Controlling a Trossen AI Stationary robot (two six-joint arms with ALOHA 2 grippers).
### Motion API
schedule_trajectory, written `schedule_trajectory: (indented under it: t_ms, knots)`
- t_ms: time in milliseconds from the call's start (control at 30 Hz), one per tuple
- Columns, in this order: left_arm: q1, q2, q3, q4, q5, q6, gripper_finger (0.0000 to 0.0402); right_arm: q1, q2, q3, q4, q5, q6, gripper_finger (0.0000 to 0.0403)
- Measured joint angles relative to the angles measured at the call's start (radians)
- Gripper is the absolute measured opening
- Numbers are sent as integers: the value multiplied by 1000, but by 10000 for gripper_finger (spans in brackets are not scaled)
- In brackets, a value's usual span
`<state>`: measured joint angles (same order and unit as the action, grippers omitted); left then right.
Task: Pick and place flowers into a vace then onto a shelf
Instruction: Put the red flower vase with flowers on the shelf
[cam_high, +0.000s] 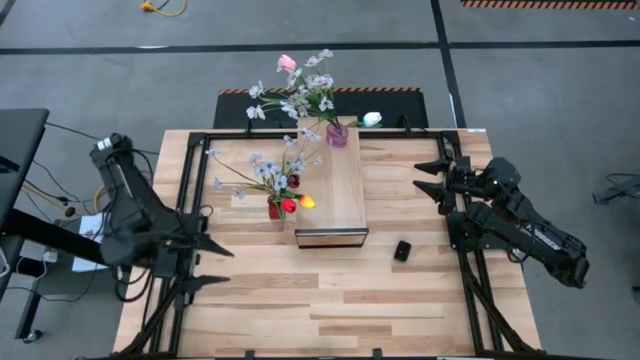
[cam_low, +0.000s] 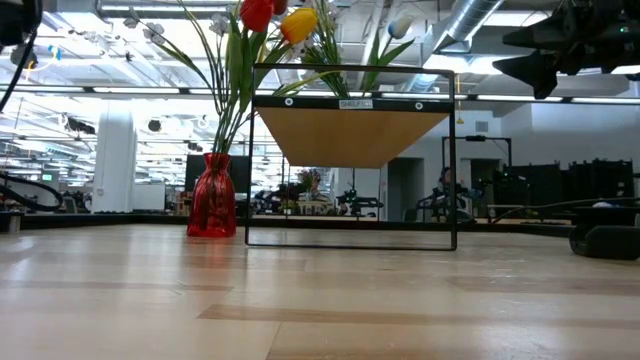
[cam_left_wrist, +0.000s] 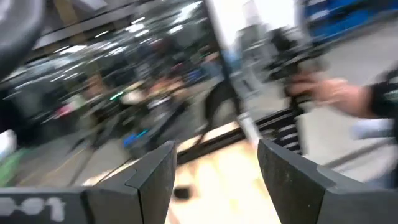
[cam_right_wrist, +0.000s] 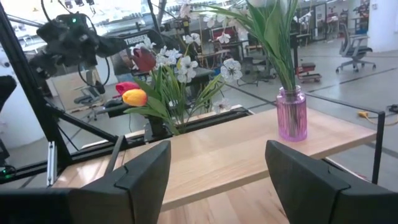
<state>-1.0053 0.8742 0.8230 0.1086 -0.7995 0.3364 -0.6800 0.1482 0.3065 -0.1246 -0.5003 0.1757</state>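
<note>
Shelf (cam_high: 335, 190): a long light-wood plank on a thin black frame, standing at the middle of the table (cam_high: 300, 300).
Purple vase (cam_high: 337, 134): upright on the far end of the shelf, holding a pink tulip (cam_high: 287, 62), a white tulip (cam_high: 372, 119) and pale blossoms.
Red vase (cam_low: 211, 196): upright on the table, just beside the shelf's left edge, not on the plank; it holds a red tulip (cam_high: 288, 206), a yellow tulip (cam_high: 307, 201) and pale blossoms (cam_high: 262, 170).
Left gripper (cam_high: 208, 266): above the table's left side, well apart from both vases, fingers spread, holding nothing.
Right gripper (cam_high: 430, 177): above the table's right side, facing the shelf, fingers spread, holding nothing.
Small black object (cam_high: 402, 250): lies on the table to the right of the shelf's near end.
</note>
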Motion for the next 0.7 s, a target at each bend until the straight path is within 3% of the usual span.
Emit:
schedule_trajectory:
  t_ms: [100,400,600,700]
  knots:
    - [-82,32,1,-2,-236,-39,217,0,0,0,0,0,1,256]
    - [-245,280,1,157,-752,-75,217,0,0,0,2,0,1,256]
    - [-240,373,1,259,-770,-101,217,0,0,0,-3,0,24,256]
    - [-217,384,1,240,-723,-182,217,0,0,0,-15,-1,34,256]
